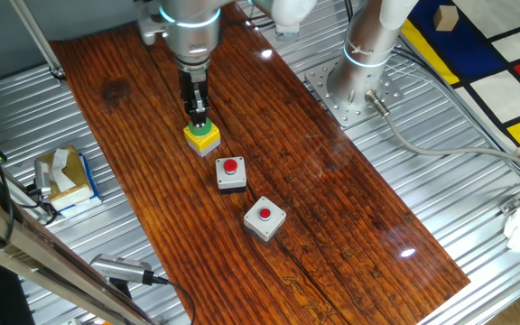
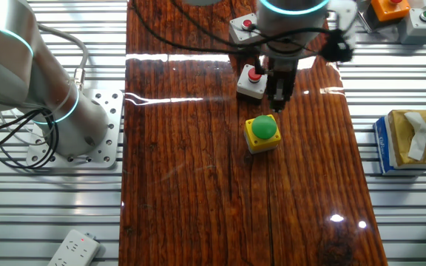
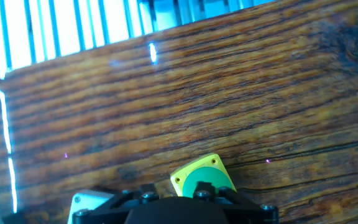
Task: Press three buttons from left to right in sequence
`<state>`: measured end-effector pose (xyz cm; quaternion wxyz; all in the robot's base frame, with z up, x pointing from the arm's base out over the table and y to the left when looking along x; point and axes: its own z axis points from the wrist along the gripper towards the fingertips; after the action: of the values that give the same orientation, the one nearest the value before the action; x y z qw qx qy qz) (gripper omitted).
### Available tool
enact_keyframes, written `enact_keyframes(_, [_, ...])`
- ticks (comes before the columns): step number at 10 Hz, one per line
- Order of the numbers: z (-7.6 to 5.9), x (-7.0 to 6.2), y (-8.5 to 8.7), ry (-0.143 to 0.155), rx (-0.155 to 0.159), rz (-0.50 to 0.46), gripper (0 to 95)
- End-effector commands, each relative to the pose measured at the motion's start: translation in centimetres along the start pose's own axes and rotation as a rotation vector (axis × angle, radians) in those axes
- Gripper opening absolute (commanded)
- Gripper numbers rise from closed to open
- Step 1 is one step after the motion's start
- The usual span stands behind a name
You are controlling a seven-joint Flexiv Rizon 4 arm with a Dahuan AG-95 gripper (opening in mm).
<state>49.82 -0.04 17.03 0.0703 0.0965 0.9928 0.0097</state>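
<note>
1. The gripper [image 1: 198, 117] points straight down, its tip well above the green button [image 2: 263, 127]; whether the fingers are spread or pressed together cannot be told.
2. The yellow box [image 1: 202, 138] carrying that button sits on the wooden board [image 1: 332, 181], at one end of a diagonal row.
3. Next in the row stands a box with a red button [image 1: 231, 171], then the grey box [image 1: 264, 218].
4. A tissue box [image 2: 411, 140] rests on the metal table [image 1: 441, 171] beside the board.
</note>
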Motion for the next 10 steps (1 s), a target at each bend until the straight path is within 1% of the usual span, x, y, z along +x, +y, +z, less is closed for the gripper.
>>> enact_keyframes(1, [0.06, -0.17, 0.07, -0.012, -0.004, 0.021, 0.0])
enact_keyframes(8, [0.06, -0.17, 0.07, -0.015, -0.005, 0.021, 0.0])
enact_keyframes(10, [0.06, -0.17, 0.07, -0.022, -0.008, 0.034, 0.0])
